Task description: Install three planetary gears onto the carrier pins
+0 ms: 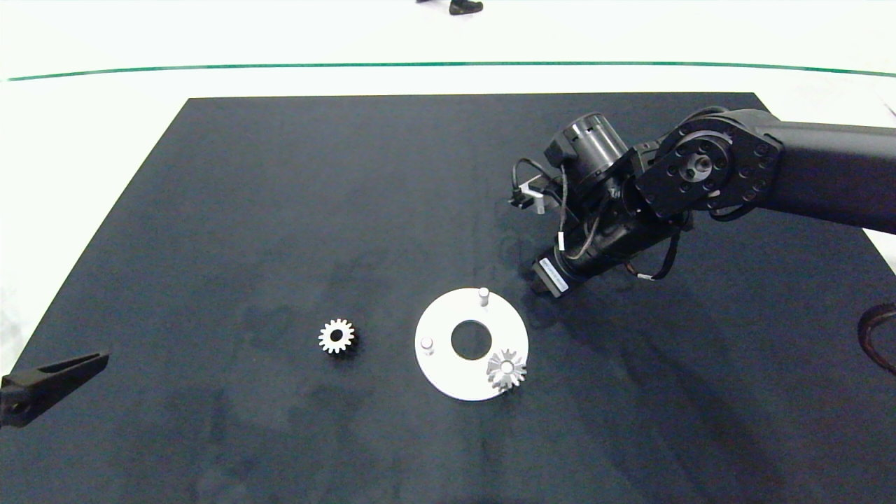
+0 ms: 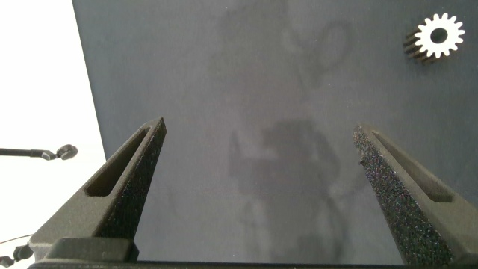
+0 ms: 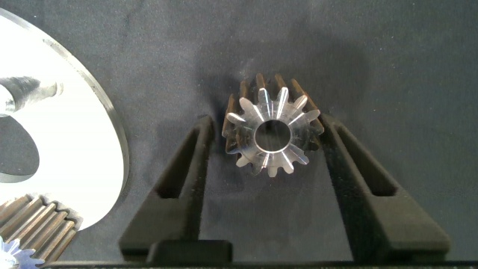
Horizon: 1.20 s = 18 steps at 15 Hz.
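A gear [image 3: 272, 134] is pinched between the fingers [image 3: 187, 175] of the right gripper [image 3: 269, 179], its bright face and bore turned toward the wrist camera, just beside the rim of the white disc [image 3: 82, 149]. In the head view this gripper is hidden under the right arm [image 1: 700, 175], which reaches in over the counter [image 1: 280, 210] and ends just beyond the disc's far edge. On the disc [image 1: 448, 378] three white pins are set near the rim: one at the far side [image 1: 483, 295] and one at the left [image 1: 426, 344] are bare, and the third carries a gear [image 1: 505, 369] seated on it. Another gear [image 1: 337, 337] lies flat on the counter, left of the disc and apart from it. The left gripper [image 2: 258, 157] is held at the counter's near left edge, fingers [image 2: 127, 179] spread wide with nothing between them. A shoe [image 1: 465, 7] is seen on the floor beyond the counter.
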{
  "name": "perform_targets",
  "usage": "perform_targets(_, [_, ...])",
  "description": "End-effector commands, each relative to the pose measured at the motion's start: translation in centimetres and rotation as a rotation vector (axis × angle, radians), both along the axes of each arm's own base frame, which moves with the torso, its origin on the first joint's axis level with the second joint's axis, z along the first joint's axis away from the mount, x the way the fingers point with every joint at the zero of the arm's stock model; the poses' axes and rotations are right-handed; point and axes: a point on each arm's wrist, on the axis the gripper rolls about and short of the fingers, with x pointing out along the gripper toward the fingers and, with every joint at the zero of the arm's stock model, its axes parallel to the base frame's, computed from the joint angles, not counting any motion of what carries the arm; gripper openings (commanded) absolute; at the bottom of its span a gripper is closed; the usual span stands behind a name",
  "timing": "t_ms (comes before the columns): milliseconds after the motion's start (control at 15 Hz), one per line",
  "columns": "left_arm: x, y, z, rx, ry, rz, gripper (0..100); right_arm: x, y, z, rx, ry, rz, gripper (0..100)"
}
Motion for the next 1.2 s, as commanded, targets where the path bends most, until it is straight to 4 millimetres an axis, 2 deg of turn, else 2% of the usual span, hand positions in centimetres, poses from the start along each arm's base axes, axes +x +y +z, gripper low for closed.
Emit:
perform_targets(67, [0.0,0.0,0.0,0.002,0.002,-0.001,100,0.4,-0.3,-0.4,-0.009,0.011,-0.013,48])
perform_targets(467, [0.0,0.0,-0.1,-0.001,0.005,-0.001,100,1.1,-1.2,-0.8,-0.012,0.021,-0.038,36])
perform_targets(867, [0.1,0.0,-0.1,0.002,0.009,-0.004,100,1.8,-0.9,-1.8,-0.017,0.032,-0.040,24])
perform_targets(1200, [0.1,0.0,-0.1,-0.001,0.008,-0.001,100,1.9,-1.0,-1.9,-0.026,0.030,-0.040,16])
